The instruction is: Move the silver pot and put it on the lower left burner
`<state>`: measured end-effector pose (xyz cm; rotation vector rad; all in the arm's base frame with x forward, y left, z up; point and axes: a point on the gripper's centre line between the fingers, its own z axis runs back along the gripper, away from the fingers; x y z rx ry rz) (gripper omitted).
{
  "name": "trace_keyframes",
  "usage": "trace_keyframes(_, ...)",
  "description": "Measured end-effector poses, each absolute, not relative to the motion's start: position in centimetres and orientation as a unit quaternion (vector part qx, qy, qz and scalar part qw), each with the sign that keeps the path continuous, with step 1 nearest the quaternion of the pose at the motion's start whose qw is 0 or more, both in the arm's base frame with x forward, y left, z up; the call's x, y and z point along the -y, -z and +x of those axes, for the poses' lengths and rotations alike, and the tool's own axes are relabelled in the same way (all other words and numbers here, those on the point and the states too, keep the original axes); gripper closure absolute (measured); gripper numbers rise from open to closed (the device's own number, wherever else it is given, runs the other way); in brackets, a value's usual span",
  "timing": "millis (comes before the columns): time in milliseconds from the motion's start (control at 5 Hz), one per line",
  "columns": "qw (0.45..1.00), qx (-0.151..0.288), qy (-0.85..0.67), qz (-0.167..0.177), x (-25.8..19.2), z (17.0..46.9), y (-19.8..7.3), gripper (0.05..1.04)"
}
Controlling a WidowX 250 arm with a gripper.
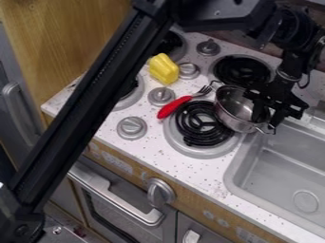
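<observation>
Overlapping burner (203,124) edge, pot (232,113) near sink (237,163)

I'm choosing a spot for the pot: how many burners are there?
4: upper left burner and lower left burner, each partly hidden by the arm; upper right burner; lower right burner.

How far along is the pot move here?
Nothing looks finished: the silver pot sits over the right edge of the lower right burner, not on the lower left burner, which the arm partly hides. In hand: the gripper is at the pot's rim, grasp unclear. Left: carrying the pot across and setting it down.
</observation>
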<state>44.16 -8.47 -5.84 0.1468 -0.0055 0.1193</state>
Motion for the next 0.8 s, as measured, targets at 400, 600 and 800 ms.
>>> trace_keyframes(400, 0.993, 0.009, -0.033, 0.110, 7.0, 43.6, 4.7, 1.000)
trace_keyframes(600, 0.990, 0.025, -0.031, 0.132, 4.5, 42.6, 2.4, 1.014)
trace_keyframes(800, 0.987, 0.058, -0.053, 0.138, 0.8, 41.5, -1.3, 1.014)
